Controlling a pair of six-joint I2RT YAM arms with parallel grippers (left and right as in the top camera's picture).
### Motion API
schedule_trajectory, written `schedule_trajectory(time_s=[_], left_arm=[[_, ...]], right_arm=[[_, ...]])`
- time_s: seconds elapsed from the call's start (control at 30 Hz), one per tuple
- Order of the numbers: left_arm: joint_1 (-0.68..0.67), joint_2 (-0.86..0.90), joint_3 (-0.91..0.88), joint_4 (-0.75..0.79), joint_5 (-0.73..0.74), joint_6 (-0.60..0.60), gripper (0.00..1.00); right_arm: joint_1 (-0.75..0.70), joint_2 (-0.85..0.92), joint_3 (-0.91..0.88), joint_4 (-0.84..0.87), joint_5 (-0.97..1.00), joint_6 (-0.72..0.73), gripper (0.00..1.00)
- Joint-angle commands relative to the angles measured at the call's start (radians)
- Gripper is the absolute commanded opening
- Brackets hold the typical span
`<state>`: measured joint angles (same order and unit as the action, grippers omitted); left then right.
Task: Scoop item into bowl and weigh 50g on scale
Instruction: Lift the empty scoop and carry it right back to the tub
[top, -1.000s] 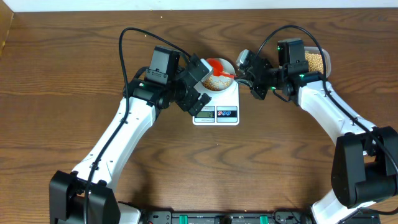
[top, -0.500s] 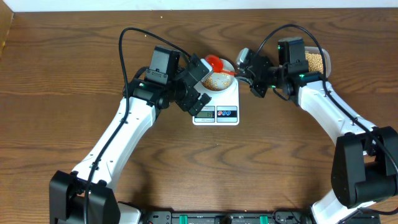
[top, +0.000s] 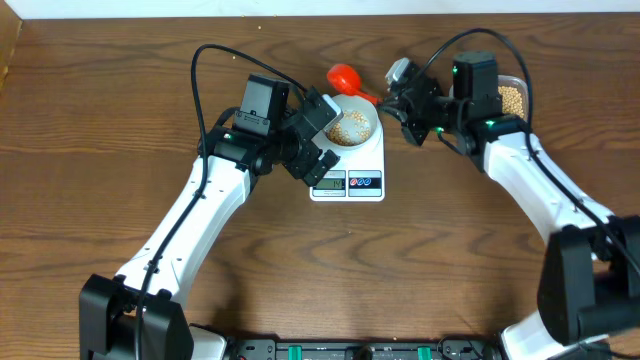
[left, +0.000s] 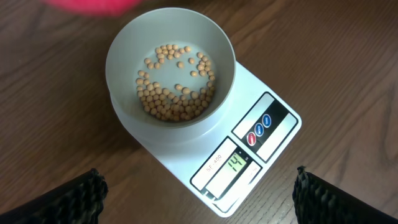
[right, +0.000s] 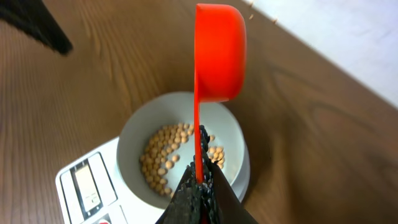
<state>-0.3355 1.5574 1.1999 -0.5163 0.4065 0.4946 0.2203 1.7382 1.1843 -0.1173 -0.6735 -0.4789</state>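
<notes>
The pale bowl (top: 373, 126) stands on the white scale (top: 372, 158) and holds a thin layer of tan beans (top: 350, 125). In the left wrist view the beans (left: 174, 93) cover part of the floor of the bowl (left: 127, 46), and the display (left: 235, 163) of the scale (left: 249, 81) reads 14. My right gripper (top: 393, 99) is shut on the handle of a red scoop (top: 344, 77), whose cup hangs just beyond the bowl's far rim. The scoop (right: 219, 53) is turned on its side beyond the bowl (right: 134, 140), right gripper (right: 200, 171) clamping its thin handle. My left gripper (top: 324, 138) stands open by the scale's left edge.
A clear tub of beans (top: 512, 97) sits at the back right behind the right arm. The white far edge of the table (right: 348, 37) runs close behind the bowl. Bare wood surrounds the scale.
The right gripper has drawn the red scoop up and back from over the bowl to just past its far rim. The left arm has not moved.
</notes>
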Motion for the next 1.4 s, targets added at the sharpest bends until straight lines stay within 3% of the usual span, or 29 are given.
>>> schedule_trajectory(time_s=[0.0,0.3,0.7,0.97,1.37], left_arm=[[0.003,-0.024,-0.005,0.001,0.012,0.005,0.98],[0.003,-0.024,-0.005,0.001,0.012,0.005,0.98],[0.003,-0.024,-0.005,0.001,0.012,0.005,0.98],[0.003,-0.024,-0.005,0.001,0.012,0.005,0.98],[0.003,-0.024,-0.005,0.001,0.012,0.005,0.98]], right_arm=[[-0.006,-0.090,-0.002,0.005,0.056,0.074,0.01],[-0.010,-0.177,-0.002,-0.003,0.318,0.177,0.01],[-0.053,-0.200,-0.002,-0.158,0.354,0.389,0.01],[-0.056,-0.314,-0.002,-0.241,0.390,0.389,0.01],[-0.056,-0.425,-0.002,-0.496,0.581,0.442,0.01]])
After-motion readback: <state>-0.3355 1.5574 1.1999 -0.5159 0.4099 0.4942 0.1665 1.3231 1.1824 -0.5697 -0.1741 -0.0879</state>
